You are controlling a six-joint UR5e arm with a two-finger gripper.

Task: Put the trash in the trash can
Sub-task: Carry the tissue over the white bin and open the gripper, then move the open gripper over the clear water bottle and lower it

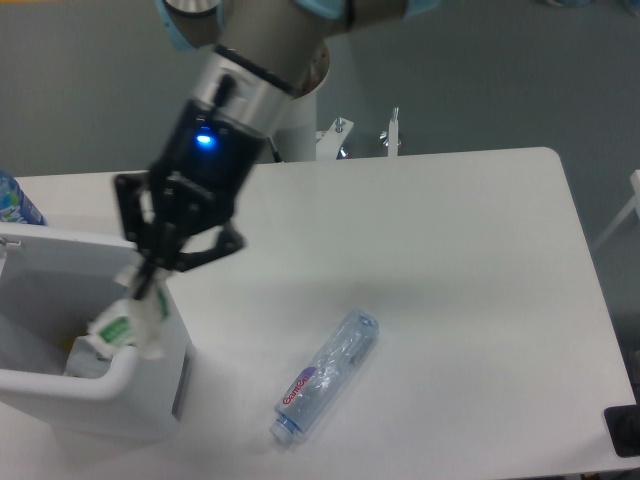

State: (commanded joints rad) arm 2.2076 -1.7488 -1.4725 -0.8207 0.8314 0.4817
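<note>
- White table (470,250), grey floor behind.
- Fixed camera: gripper (143,285) pinches the crumpled wrapper (125,325), which hangs over the trash can (60,385) at its right rim; a release calls for moving slightly further left.
- Crushed bottle (327,375) lies on the table well to the right, long axis diagonal.

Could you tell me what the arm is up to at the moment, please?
The gripper is shut on a crumpled white wrapper with a green bit, holding it over the rim of the white trash can. A crushed clear bottle lies on the table, not yet picked up.
</note>
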